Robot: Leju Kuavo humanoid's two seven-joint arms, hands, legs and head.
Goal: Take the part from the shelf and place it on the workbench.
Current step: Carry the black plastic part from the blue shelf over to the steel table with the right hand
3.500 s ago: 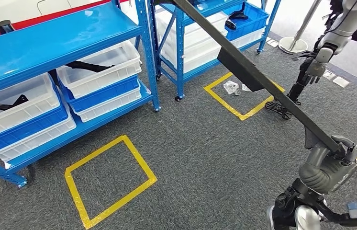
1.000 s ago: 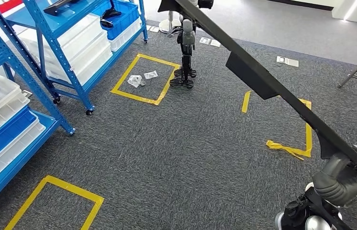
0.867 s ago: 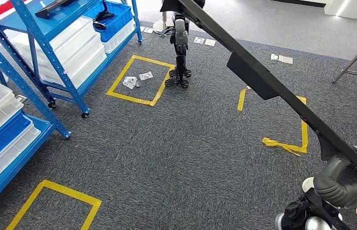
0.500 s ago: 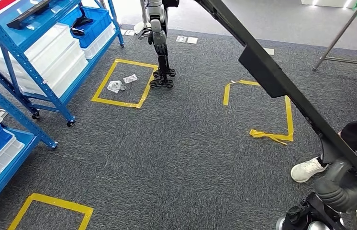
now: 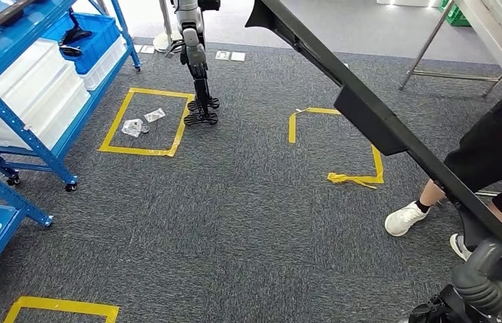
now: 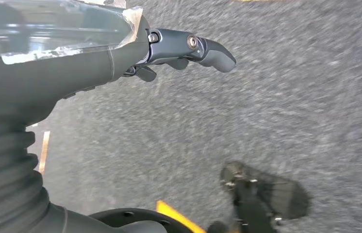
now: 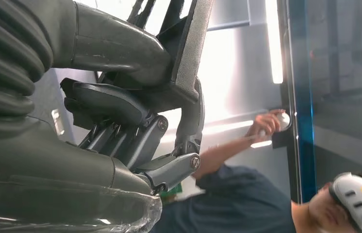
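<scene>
Right hand (image 5: 494, 279), grey and rounded at the low right corner of the head view, is clenched around the lower end of the part (image 5: 369, 118), a long, flat-sided black bar of matte finish that slants up and away across the scene to the upper edge, with a boxy block bulging from its underside about midway along. From the right wrist camera the same hand (image 7: 135, 121) shows a thick smooth thumb pressed over one face of the part (image 7: 191, 43) while the darker, hinged fingers (image 7: 169, 170) curl round the other side; a ribbed rubber cover and a crinkled clear plastic wrap sit behind them. Left hand (image 6: 169, 48) hangs over the floor holding nothing, its dark glossy fingers loosely stretched out and apart. Grey, coarse-looped carpet (image 5: 235, 215) covers the floor, marked with squares of yellow tape (image 5: 144, 121), one of them peeling into a loose curl. Blue metal shelving (image 5: 6, 81) on castors stands at the left with white and blue plastic bins. Another robot (image 5: 194, 60), silver-limbed with black feet, stands beside the taped square. A person's leg in dark shorts and a white shoe (image 5: 406, 219) stands near the held bar, and a metal-framed table (image 5: 497, 30) is at the far right.
</scene>
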